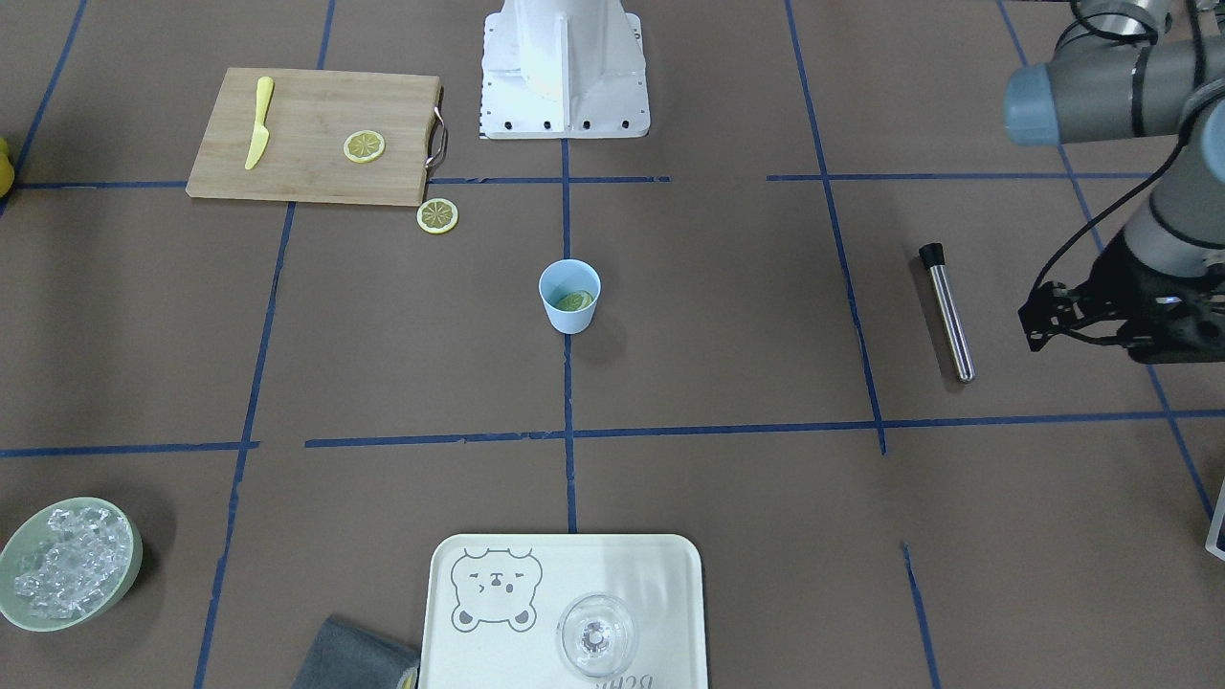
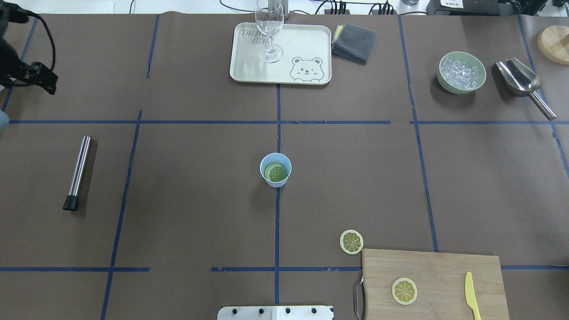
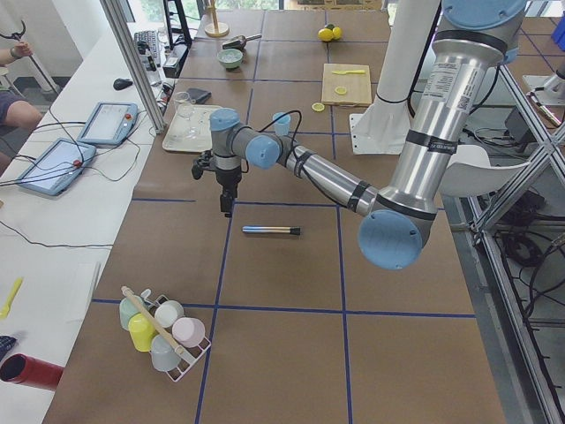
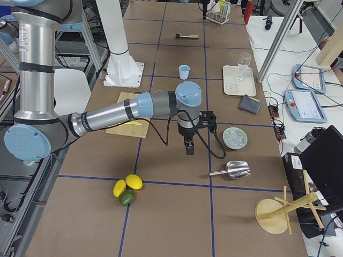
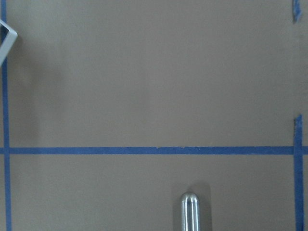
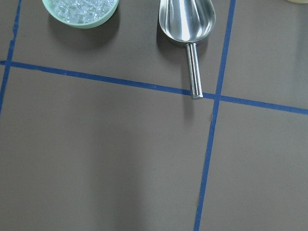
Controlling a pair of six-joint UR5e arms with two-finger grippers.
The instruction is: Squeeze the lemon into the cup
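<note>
Overhead exterior: cup [image 2: 276, 184] stands mid-table w/ two lemon slices [image 2: 276, 172] already inside, leaning on its wall, so the drop-in looks done. Spare slice [image 2: 404, 291] lies on cutting board [image 2: 444, 275]; stray slice [image 2: 351, 242] on table just off its corner. Left fingers [image 3: 226, 201] hang by steel rod [image 2: 78, 171], right fingers [image 4: 189, 147] near ice bowl [image 2: 439, 78]. Both well apart from cup, prob. parked wide. Nothing seen in either; how far open, can't tell.
</note>
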